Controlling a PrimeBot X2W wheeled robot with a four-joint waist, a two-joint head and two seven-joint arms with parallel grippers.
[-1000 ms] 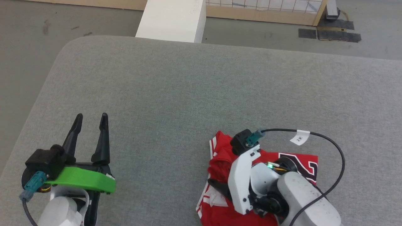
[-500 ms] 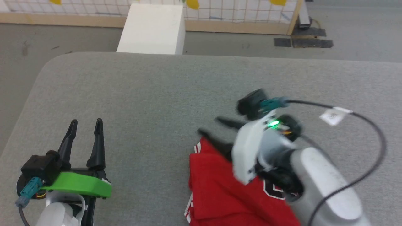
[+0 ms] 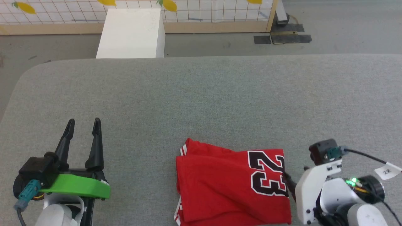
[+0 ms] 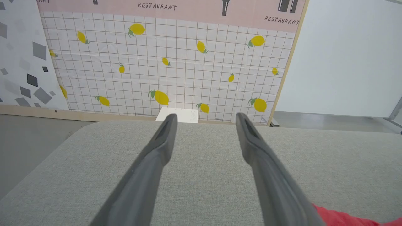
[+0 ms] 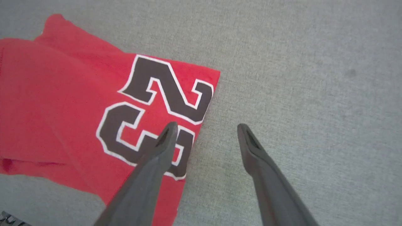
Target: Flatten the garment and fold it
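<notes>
The garment (image 3: pixel 220 188) is a red jersey lying folded into a flat rectangle near the front of the grey table, with a black white-outlined "23" (image 3: pixel 267 172) on top and striped trim at its left edge. My right gripper (image 5: pixel 206 125) is open and empty, just off the jersey's right edge. In the right wrist view its left finger (image 5: pixel 157 157) overlaps the number on the garment (image 5: pixel 62 110). One dark finger (image 3: pixel 288 182) shows beside the cloth in the head view. My left gripper (image 3: pixel 83 121) is open and empty, well left of the jersey. A red corner of the garment (image 4: pixel 345 218) shows in the left wrist view.
The grey fabric-covered table (image 3: pixel 201 94) stretches far back and to both sides, with rounded corners. Beyond its far edge a white box (image 3: pixel 130 34) stands on the floor before a lemon-patterned panel (image 4: pixel 172 62). A black cable with a white tag (image 3: pixel 388 171) loops from my right wrist.
The head camera has shifted. My right gripper has lifted off the jersey and drawn back to its right side. The jersey now lies flat with the "23" uncovered. The left gripper has moved slightly.
</notes>
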